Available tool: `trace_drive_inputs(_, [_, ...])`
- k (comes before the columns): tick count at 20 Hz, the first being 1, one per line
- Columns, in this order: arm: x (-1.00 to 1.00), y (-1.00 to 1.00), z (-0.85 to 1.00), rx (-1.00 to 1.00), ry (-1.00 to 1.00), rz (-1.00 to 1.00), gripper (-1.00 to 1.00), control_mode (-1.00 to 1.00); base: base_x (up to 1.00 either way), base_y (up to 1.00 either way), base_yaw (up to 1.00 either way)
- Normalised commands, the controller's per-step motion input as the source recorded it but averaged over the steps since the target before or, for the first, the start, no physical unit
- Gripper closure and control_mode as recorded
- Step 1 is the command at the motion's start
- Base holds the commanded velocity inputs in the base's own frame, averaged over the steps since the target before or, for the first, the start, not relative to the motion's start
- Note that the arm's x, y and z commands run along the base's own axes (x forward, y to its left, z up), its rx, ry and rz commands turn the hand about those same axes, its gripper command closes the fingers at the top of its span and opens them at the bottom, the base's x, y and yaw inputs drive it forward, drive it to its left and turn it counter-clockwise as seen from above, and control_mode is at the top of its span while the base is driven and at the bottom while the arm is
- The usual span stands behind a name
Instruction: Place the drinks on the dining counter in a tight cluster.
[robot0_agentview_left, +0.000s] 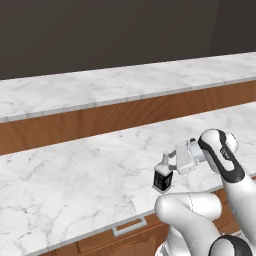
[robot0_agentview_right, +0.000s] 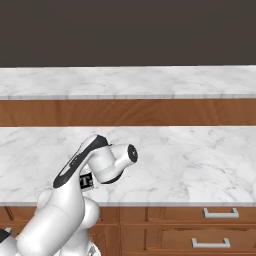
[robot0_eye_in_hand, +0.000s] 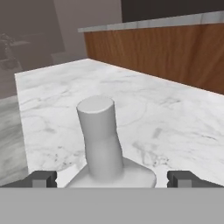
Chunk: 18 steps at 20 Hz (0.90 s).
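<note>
Small dark square bottle (robot0_agentview_left: 162, 179) with a pale grey neck and cap is standing upright on the lower white marble worktop (robot0_agentview_left: 75, 175), close to that worktop's front edge and just above the brown wood cabinet front with its silver handle (robot0_agentview_left: 129, 226). In the hand view the bottle's grey neck and cap (robot0_eye_in_hand: 99, 135) are rising between the two dark finger tips, tilting a little in that picture, with the rounded shoulder spreading out below.

Two-finger gripper (robot0_agentview_left: 166, 162) is sitting at the bottle's neck, reaching in from the right side of the left base view. Jaws are standing wide apart, one finger tip (robot0_eye_in_hand: 41, 178) on each side of the neck with clear marble showing between tips and bottle; nothing is being gripped. In the right base view the white arm is covering most of the bottle; a dark patch with a light label (robot0_agentview_right: 86, 181) is peeking out beside the wrist.

Beyond the worktop, toward its back edge, a plain brown wood side panel (robot0_agentview_left: 125, 116) is rising to a second, higher white marble slab with grey veins, the dining counter (robot0_agentview_left: 100, 85). Behind that counter a dark wall (robot0_agentview_left: 100, 30) is closing off the scene.
</note>
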Motion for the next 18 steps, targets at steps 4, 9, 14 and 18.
trace_drive_inputs(4, [0.11, 0.01, 0.0, 0.0, 0.0, 0.0, -1.0, -1.0, 0.0, 0.0, 0.0])
trace_drive_inputs(9, [0.02, 0.0, 0.0, 0.0, 0.0, 0.0, -1.0, -1.0, 0.0, 0.0, 0.0])
trace_drive_inputs(14, [0.0, 0.02, 0.0, 0.0, 0.0, 0.0, -1.0, -1.0, 0.0, 0.0, 0.0])
trace_drive_inputs(18, [0.0, 0.06, 0.0, 0.0, 0.0, 0.0, -1.0, -1.0, 0.0, 0.0, 0.0])
